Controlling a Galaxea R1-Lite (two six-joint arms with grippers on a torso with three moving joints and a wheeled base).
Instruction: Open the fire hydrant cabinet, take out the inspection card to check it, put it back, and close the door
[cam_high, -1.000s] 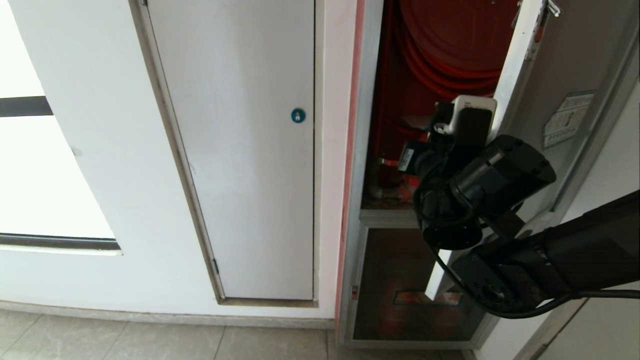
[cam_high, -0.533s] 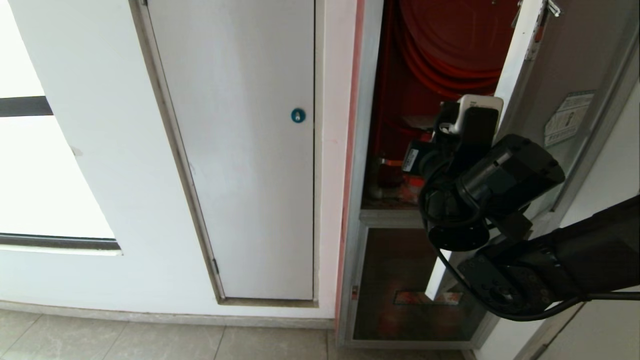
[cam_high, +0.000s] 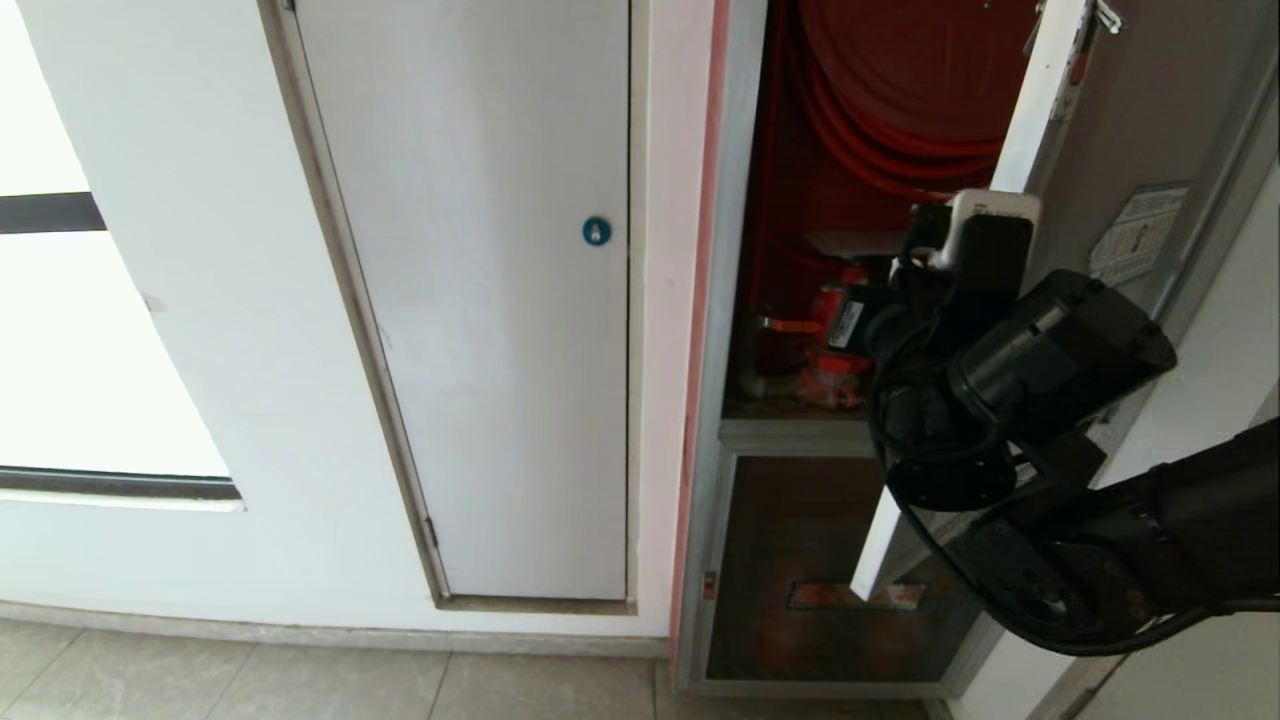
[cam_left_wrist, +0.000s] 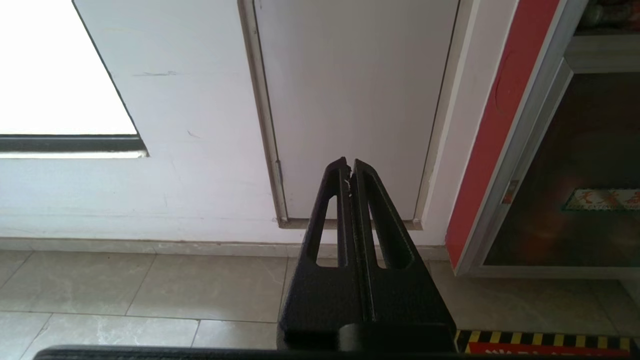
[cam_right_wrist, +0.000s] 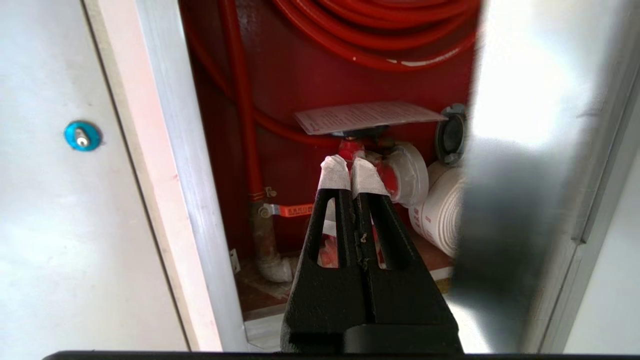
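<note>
The cabinet (cam_high: 800, 300) stands open, and its door (cam_high: 1120, 150) is swung out to the right. Inside, at the top, the red hose reel (cam_right_wrist: 380, 30) hangs. Under it the card (cam_right_wrist: 367, 116) lies flat on the top of the red valve (cam_right_wrist: 372, 155), slightly tilted. A white rolled hose (cam_right_wrist: 440, 210) lies beside the valve, near the right edge of the cabinet floor, partly hidden by the door frame.

The right gripper (cam_right_wrist: 351, 167) is in front of the opening and points at the valve, just below the card. Its jaws are clenched together, with nothing between them, and the tips are wrapped in white tape. It does not touch the card.

The left gripper (cam_left_wrist: 349, 167) is parked low, apart from the cabinet, and faces the white door (cam_left_wrist: 350, 100) and the tiled floor (cam_left_wrist: 150, 290). Its jaws are also clenched and empty. On the white door a small blue lock (cam_high: 596, 231) is visible.
</note>
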